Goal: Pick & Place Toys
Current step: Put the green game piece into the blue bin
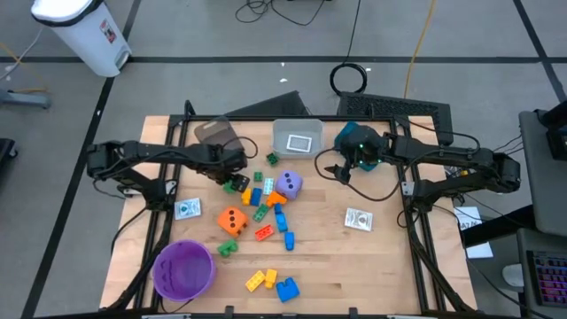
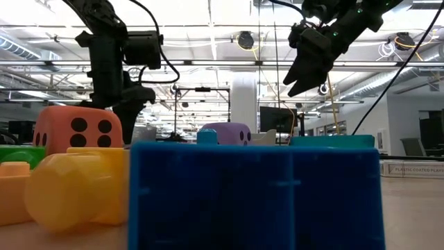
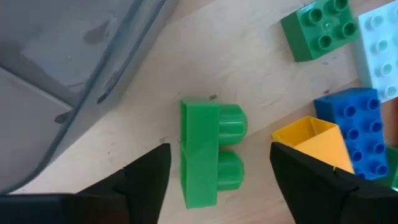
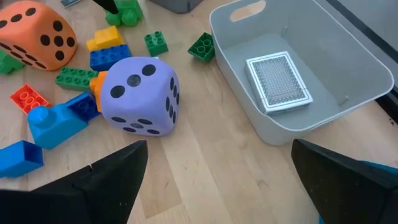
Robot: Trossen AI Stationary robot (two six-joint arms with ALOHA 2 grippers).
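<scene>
left gripper (image 3: 214,180) fingers apart, straddling one green brick (image 3: 208,152) lying on the table (image 1: 390,257) beside the grey bin (image 1: 215,133). right gripper (image 1: 341,170) spread wide, holding nothing, near the white bin (image 1: 297,137). two dice: one orange (image 1: 232,221), one purple (image 1: 289,184). two flat cards on the wood (image 1: 187,209) (image 1: 359,219). one purple bowl (image 1: 184,268).

Tabletop (image 1: 372,266): light wood, dark frame rails along both sides. Purple round bowl (image 1: 184,268) near the front left corner, upright. Grey bin (image 1: 218,134) at the back left of centre, tilted. White bin (image 1: 297,138) at back centre, just beside the grey one. Teal wrist housing of the right gripper (image 1: 358,140) to the right of the white bin. Off the tabletop: white waste bin (image 1: 84,31) on the floor at far left, coiled black cable (image 1: 351,79) behind the tabletop
</scene>
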